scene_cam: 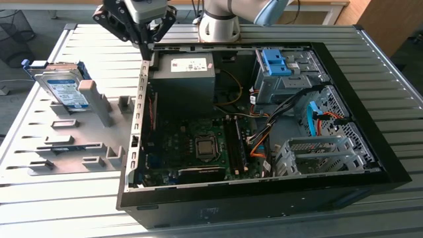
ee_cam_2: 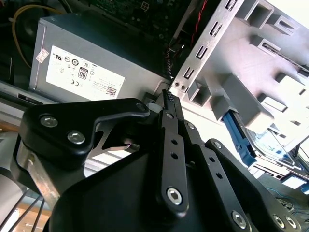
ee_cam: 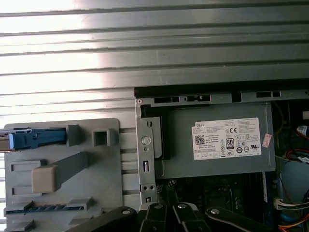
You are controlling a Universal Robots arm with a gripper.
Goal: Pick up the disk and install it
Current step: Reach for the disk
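The disk [scene_cam: 63,89] stands on edge in a grey fixture [scene_cam: 73,144] on the exterior view's left, its white-and-blue label facing out and blue rails along its sides. In the first wrist view the disk [ee_cam: 36,138] shows edge-on as a blue strip. My gripper [scene_cam: 146,45] hangs above the far left corner of the open computer case [scene_cam: 264,198], well to the exterior view's right of the disk and apart from it. Its black fingers [ee_cam: 155,215] lie close together with nothing between them. In the second wrist view the fingertips [ee_cam_2: 169,96] point at the case's edge.
A grey power supply box [scene_cam: 188,74] with a white sticker sits in the case just below the gripper. A blue plastic bracket [scene_cam: 276,62] sits in the far drive bay. A metal drive cage [scene_cam: 317,153] and cables fill the case's right side. All stands on a ribbed metal table [scene_cam: 66,198].
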